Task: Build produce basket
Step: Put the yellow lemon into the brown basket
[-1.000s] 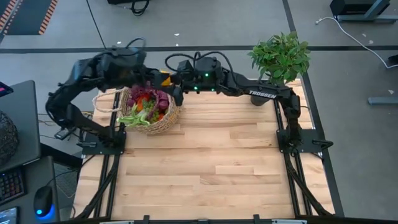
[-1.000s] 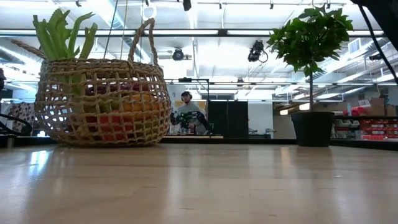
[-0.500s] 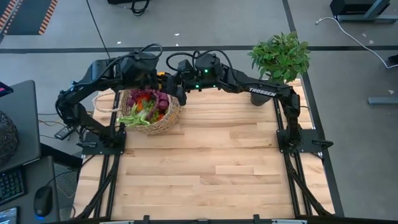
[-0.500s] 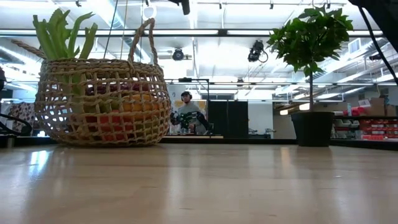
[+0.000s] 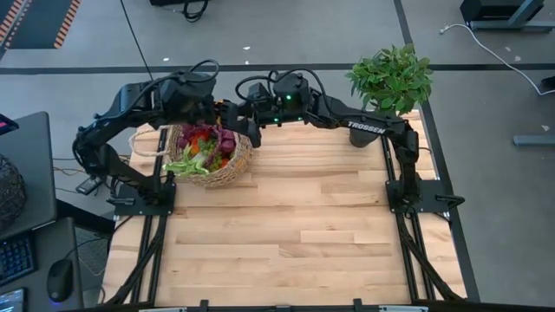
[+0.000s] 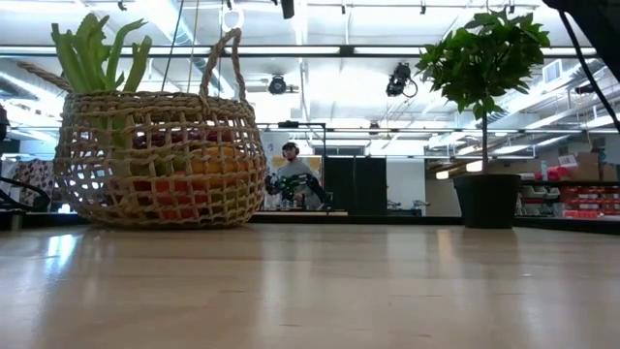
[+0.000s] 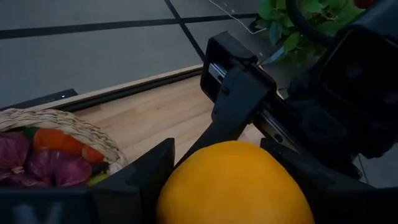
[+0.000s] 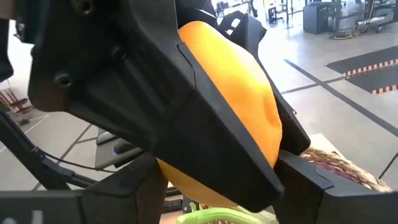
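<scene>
Both tools meet above the back rim of the basket, which sits full at the desk's far left. The left tool clenches an orange; the right tool crowds it, and I cannot tell its grip. A bump could knock the orange loose onto the desk.

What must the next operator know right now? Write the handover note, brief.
Left gripper: shut on the orange, above the table's far edge, just behind the basket.
Right gripper: nose to nose with the left one, right at the orange.
Basket: far-left part of the table, upright, already full of produce.
Done: no loose produce shows on the table.
Left: get the orange into the basket, then pull both arms back.
</scene>
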You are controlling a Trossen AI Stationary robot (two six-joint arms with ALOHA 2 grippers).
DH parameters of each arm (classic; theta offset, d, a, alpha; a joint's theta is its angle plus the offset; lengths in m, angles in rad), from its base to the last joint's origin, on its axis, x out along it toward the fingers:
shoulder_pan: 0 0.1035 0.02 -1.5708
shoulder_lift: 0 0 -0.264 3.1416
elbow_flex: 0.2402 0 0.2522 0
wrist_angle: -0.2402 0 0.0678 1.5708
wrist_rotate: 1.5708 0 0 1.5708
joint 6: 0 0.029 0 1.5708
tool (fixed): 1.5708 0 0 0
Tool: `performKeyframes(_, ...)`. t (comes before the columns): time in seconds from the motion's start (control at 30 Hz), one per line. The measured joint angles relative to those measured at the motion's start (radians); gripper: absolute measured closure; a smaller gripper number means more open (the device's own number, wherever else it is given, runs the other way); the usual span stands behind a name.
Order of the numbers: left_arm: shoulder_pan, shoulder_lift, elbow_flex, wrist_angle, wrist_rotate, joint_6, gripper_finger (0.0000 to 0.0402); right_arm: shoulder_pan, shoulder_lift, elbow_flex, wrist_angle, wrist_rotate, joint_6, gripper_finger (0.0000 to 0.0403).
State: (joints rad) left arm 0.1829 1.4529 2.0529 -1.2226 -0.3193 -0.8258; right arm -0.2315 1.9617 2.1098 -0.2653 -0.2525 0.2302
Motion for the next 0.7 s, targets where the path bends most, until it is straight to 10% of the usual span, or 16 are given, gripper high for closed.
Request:
performKeyframes(0.37,0.026,-0.029,0.0,-0.019,0.032,0.08,0.0176,0.004,0.002,0.001,0.017,0.004,-0.014,0.0158)
performKeyframes(0.7,0.09,-0.091,0.003,-0.16,0.031,0.148,0.0173,-0.008,0.0,-0.002,-0.138,0.014,0.018,0.0072)
